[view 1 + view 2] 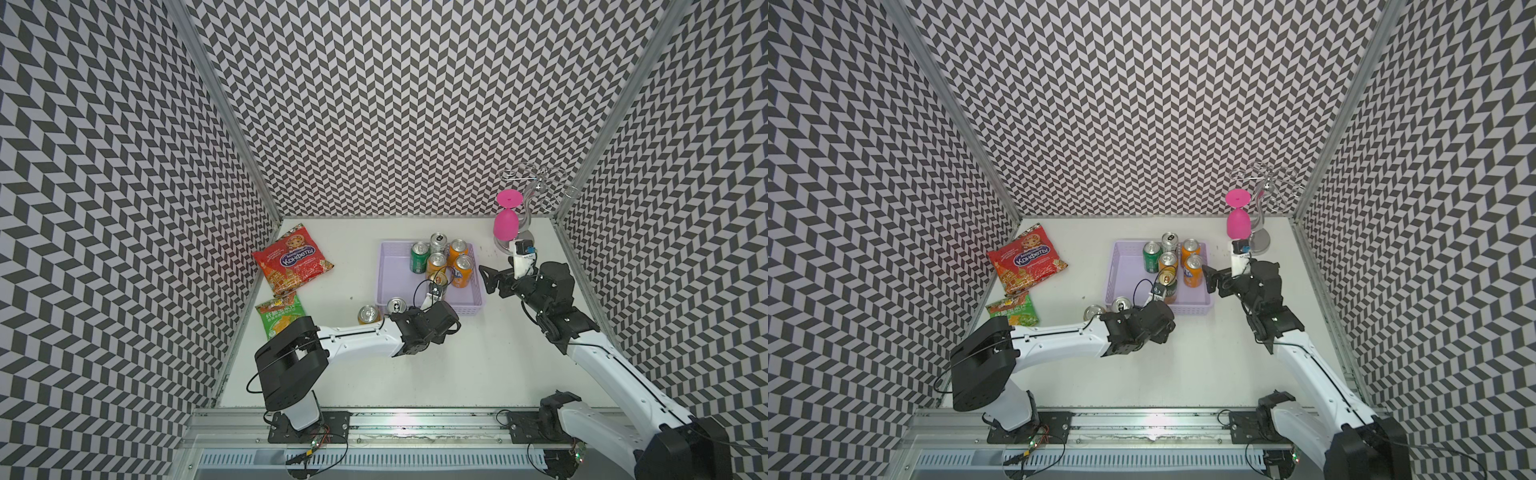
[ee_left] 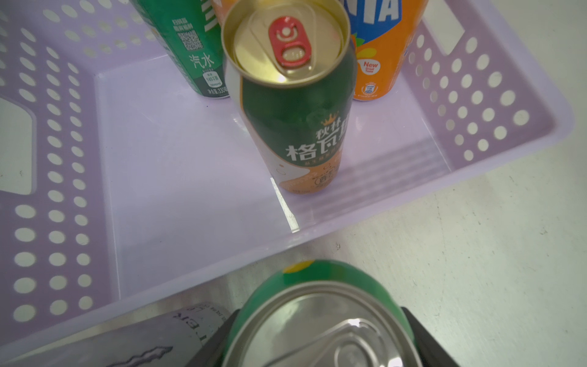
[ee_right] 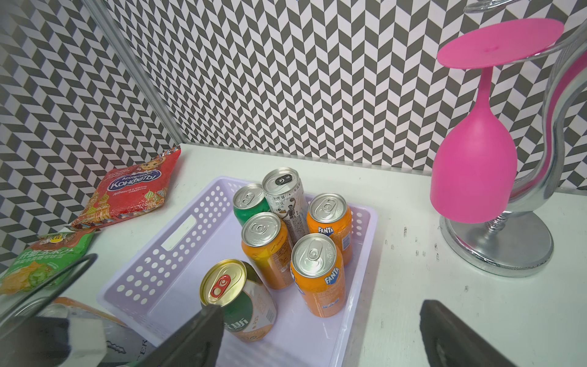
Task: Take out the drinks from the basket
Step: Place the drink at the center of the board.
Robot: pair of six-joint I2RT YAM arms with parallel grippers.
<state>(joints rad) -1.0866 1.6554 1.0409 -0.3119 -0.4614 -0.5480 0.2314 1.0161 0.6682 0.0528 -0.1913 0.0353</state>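
Observation:
The lavender basket (image 1: 390,272) (image 3: 152,260) holds several upright drinks: orange cans (image 1: 462,270), a green can (image 1: 419,252), a silver-white can (image 1: 438,241) and a green-and-gold can (image 2: 295,127) (image 3: 241,305). An orange can (image 1: 369,314) and a silver-white can (image 1: 397,306) stand on the table by the basket's near-left corner. My left gripper (image 2: 317,333) is just outside the basket's near wall. Its black fingers press both sides of another green can (image 2: 320,279), which the top views hide. My right gripper (image 3: 317,336) (image 1: 488,278) hovers open at the basket's right rim, holding nothing.
A red snack bag (image 1: 293,259) and a green snack bag (image 1: 280,318) lie along the left wall. A pink goblet (image 1: 508,216) hangs upside down on a chrome rack (image 3: 495,251) at the back right. Patterned walls close in three sides.

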